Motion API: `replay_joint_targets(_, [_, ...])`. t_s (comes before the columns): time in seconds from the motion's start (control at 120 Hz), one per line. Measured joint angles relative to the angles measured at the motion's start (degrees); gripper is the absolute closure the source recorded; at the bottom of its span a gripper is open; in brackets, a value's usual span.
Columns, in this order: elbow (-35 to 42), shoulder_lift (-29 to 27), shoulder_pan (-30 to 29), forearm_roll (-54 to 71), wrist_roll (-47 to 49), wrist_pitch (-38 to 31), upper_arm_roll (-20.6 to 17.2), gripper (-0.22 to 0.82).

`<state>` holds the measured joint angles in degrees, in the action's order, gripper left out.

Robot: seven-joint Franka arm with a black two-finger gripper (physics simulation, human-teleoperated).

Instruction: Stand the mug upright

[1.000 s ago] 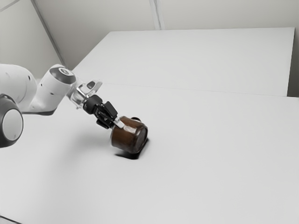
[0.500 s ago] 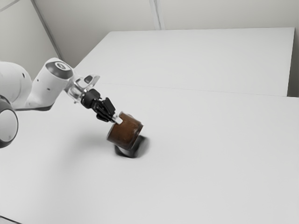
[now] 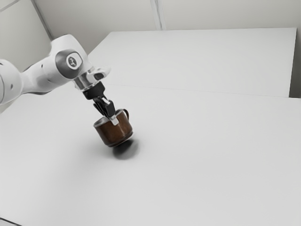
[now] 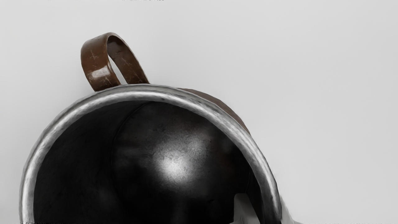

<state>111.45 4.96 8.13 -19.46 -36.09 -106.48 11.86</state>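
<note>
Exterior view, working from its left. Arm (image 3: 44, 75) reaches in from that edge, bent down over the table (image 3: 211, 160). Next, the mug's rim (image 3: 97, 124), dipping toward the exterior view's left. Claw (image 3: 114, 120) pinches the mug wall at the rim: wrist view has one fingertip (image 4: 244, 207) inside the mouth, the other just outside. Mug (image 3: 115, 134) hangs below, tilted, base angled off level; looks clear of the surface. Handle (image 3: 127, 113) on the far side, free of the claw. Shadow (image 3: 125, 149) lies beneath, toward the exterior view's right.

Hazards, my reading. Grip takes one side of the wall only, so the weight could swing the mug about the pads. Lowered at this lean, the base edge would land first and lever the wall in the claw. Let go before the base sits flat, it could topple mouth-first and roll. Wants levelling first, then a slow descent.
</note>
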Motion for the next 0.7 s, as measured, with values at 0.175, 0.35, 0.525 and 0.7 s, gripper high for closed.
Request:
replay_joint_targets(0.175, [4.64,-2.66,0.99,9.87,3.08,-7.14,-2.69,0.79])
replay_joint_targets(0.35, [10.38,-5.03,2.21,15.01,5.62,-15.82,-2.93,0.79])
replay_joint_targets(0.525, [14.76,-6.37,2.88,16.6,7.69,-24.22,-3.26,0.79])
replay_joint_targets(0.7, [18.56,-6.89,2.53,17.04,9.52,-31.94,-3.4,0.79])
